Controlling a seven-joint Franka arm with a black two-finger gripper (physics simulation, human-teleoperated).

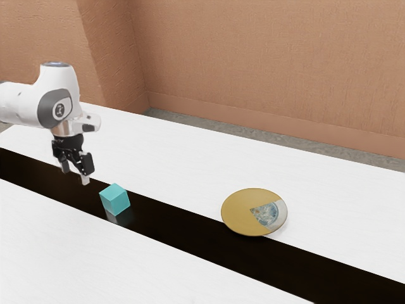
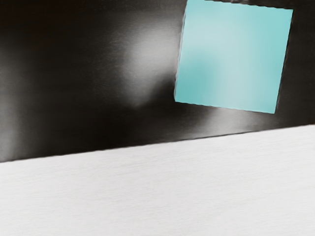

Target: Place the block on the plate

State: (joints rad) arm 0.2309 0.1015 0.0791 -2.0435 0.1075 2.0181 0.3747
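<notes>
Since the block (image 1: 115,199) is loose on the dark strip (image 1: 183,232) of the table (image 1: 171,145), the step in hand is the pick. Gripper (image 1: 74,173) is open, fingers apart, nothing between them; it hangs above the table, off the block toward the exterior view's left. Task is at its start, I'd judge.

How I'd do it: center over the block before dropping. Wrist view has the block off-center, so shift sideways first, then descend straight. Block edges sit at a slight angle to the strip's edge; turn the hand to match the block, not the strip, so the pads land flat on two opposite faces. Go low enough to grip around mid-height, stop short of the tabletop, close evenly. Descending off-center risks a fingertip on the top face, or a nudge that skids it; the strip looks glossy, so it may slide easily. Confirm grip before lifting.

Edges and room: block stands well apart from the plate (image 1: 239,212), so both fingers should have space beside it. Wall (image 1: 253,69) is behind the table, away from the direct path. Carry toward the exterior view's right, high enough to pass over the plate's rim. Plate is round and looks shallow, with its near edge by the strip's border; aim for the middle, lower gently, release once the block is seated flat.
</notes>
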